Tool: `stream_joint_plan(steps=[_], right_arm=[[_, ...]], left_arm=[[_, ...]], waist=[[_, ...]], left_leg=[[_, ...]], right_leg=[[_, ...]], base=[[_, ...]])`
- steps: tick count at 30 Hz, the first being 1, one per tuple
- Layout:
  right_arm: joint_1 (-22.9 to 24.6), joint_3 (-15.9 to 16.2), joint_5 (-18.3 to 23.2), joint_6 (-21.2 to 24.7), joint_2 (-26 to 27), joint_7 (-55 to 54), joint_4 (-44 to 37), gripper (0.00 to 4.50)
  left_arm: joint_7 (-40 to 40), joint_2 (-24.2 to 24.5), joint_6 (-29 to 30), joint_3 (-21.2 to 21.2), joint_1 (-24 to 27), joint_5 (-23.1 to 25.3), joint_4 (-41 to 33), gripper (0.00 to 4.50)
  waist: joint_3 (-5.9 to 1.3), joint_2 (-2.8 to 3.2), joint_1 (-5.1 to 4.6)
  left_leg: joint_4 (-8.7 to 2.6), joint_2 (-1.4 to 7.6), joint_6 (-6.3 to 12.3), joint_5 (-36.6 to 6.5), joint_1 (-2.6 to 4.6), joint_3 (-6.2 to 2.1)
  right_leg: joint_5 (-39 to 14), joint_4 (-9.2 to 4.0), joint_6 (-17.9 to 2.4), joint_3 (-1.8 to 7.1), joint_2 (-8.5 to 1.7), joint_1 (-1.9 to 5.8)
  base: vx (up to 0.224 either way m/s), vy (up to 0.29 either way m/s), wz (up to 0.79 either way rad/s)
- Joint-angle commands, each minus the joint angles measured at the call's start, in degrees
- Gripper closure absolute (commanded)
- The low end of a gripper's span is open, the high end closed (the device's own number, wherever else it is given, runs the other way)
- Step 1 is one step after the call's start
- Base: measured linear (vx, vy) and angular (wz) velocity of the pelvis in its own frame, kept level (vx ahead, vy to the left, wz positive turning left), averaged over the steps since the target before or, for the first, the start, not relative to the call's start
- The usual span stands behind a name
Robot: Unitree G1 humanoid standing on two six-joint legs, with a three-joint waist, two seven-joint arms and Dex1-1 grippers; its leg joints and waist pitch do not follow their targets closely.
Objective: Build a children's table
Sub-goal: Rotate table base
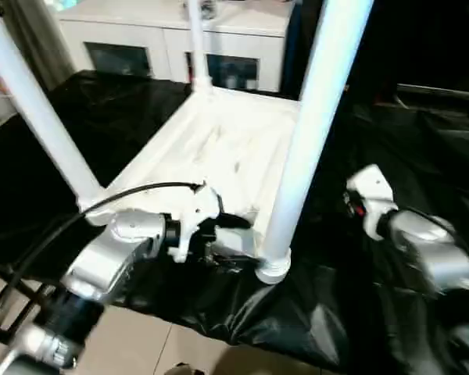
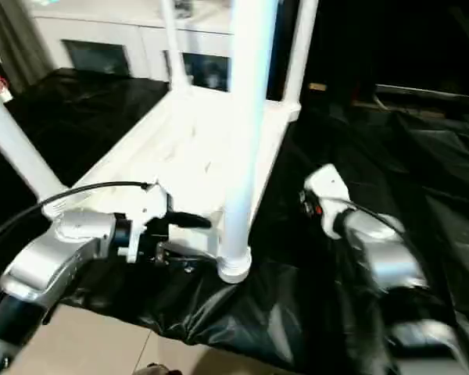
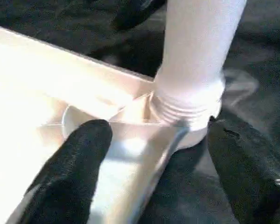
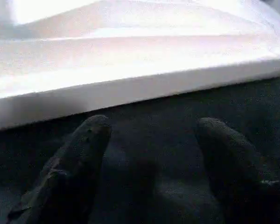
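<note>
While the table top (image 1: 211,144) lies upside down on the black sheet (image 1: 375,258), legs stand in its corners. The left gripper (image 3: 149,163) is spread around the rim beside the near leg (image 1: 309,133). The right gripper (image 4: 151,158) hovers spread, empty. Probably the leg needs tightening next.
</note>
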Motion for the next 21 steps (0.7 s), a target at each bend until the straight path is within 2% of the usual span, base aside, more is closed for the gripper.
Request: stream_joint_plan(steps=[1,3,4,6,7,10,11,12,17,18,21], right_arm=[[1.7,1.3,1.3,0.5,-2.6,4.5,-5.1,1.23],[3.0,1.5,2.1,1.8,-4.1,7.0,-7.7,1.23],[3.9,1.6,2.8,3.0,-5.3,8.8,-10.0,1.23],[4.9,1.6,3.6,4.4,-6.5,10.5,-12.3,1.23],[6.0,1.5,5.0,6.7,-7.6,12.4,-15.1,1.23],[7.3,2.1,5.5,8.1,-9.1,14.1,-17.5,1.23],[7.9,2.5,6.0,9.2,-9.7,15.1,-18.8,1.23],[7.9,2.5,6.0,9.3,-9.7,15.1,-18.8,1.23],[8.6,3.0,6.2,11.0,-10.5,16.1,-20.7,1.23],[8.7,3.2,5.9,11.6,-10.7,16.2,-21.2,1.23],[8.8,3.4,5.8,12.3,-10.9,16.3,-21.8,1.23]], left_arm=[[0.9,0.0,-4.1,-2.6,-2.3,5.2,4.1,0.91],[1.3,-0.1,-5.2,-3.6,-3.4,7.0,6.2,1.17],[1.6,-0.3,-5.9,-4.0,-4.2,8.0,7.6,1.31],[1.6,-0.4,-6.4,-4.3,-4.8,8.6,8.8,1.38],[1.1,-0.4,-6.8,-4.6,-5.4,9.0,10.0,1.49],[0.8,-0.7,-8.5,-4.6,-6.0,9.9,12.2,1.61],[1.1,-1.1,-9.7,-4.8,-6.7,10.7,13.9,1.83],[1.1,-1.2,-9.7,-4.9,-6.7,10.7,14.0,1.83],[0.8,-2.4,-11.3,-5.3,-8.1,11.7,17.3,2.20],[-0.4,-2.6,-11.3,-5.9,-8.6,12.2,18.1,2.29],[-1.2,-2.7,-11.1,-6.2,-8.9,12.5,18.8,2.50]], waist=[[-3.59,-0.68,0.20],[-3.71,-0.70,0.55],[-3.76,-0.13,0.47],[-3.85,-0.42,0.68],[-3.85,-0.12,0.66],[-3.87,-0.15,0.67],[-3.85,0.00,0.65],[-3.93,-0.16,0.69],[-3.78,-0.02,1.08],[-3.75,0.32,1.19],[-3.75,0.09,1.45]], left_leg=[[-4.38,2.90,0.79,-17.1,1.41,-1.58],[-4.33,3.04,1.04,-17.1,1.47,-1.69],[-4.35,3.00,1.09,-17.1,1.35,-1.73],[-4.26,3.09,1.44,-16.4,1.28,-1.79],[-4.25,3.01,1.69,-16.6,1.24,-1.77],[-4.21,3.03,1.96,-16.3,1.03,-1.86],[-4.16,2.98,2.02,-16.4,1.04,-1.83],[-4.03,3.01,2.01,-16.8,1.31,-1.74],[-4.20,3.15,1.52,-18.0,1.49,-1.83],[-4.28,3.17,1.20,-18.5,1.45,-1.92],[-4.37,3.23,0.87,-18.7,1.54,-1.96]], right_leg=[[-17.7,-4.96,-10.6,2.49,-3.15,2.31],[-17.4,-4.82,-10.2,2.59,-3.33,2.37],[-16.6,-4.88,-10.3,2.51,-3.20,2.45],[-15.5,-4.68,-11.0,2.49,-3.43,2.52],[-15.2,-4.76,-11.4,2.43,-3.29,2.61],[-14.9,-4.66,-12.1,2.35,-3.51,2.67],[-15.3,-4.77,-12.1,2.31,-3.46,2.59],[-15.9,-4.83,-12.1,2.36,-3.47,2.47],[-18.7,-5.21,-11.7,2.37,-3.59,2.20],[-19.1,-5.17,-11.6,2.35,-3.61,2.20],[-19.4,-5.23,-11.2,2.40,-3.68,2.17]], base=[[0.000,0.000,0.00],[0.000,0.000,0.00],[0.000,0.000,0.00],[0.000,0.000,0.00],[0.000,0.000,0.00],[0.000,0.000,0.00],[0.000,0.000,0.00],[0.000,0.000,0.00],[0.000,0.000,0.00],[0.000,0.000,0.00],[0.000,0.000,0.00]])
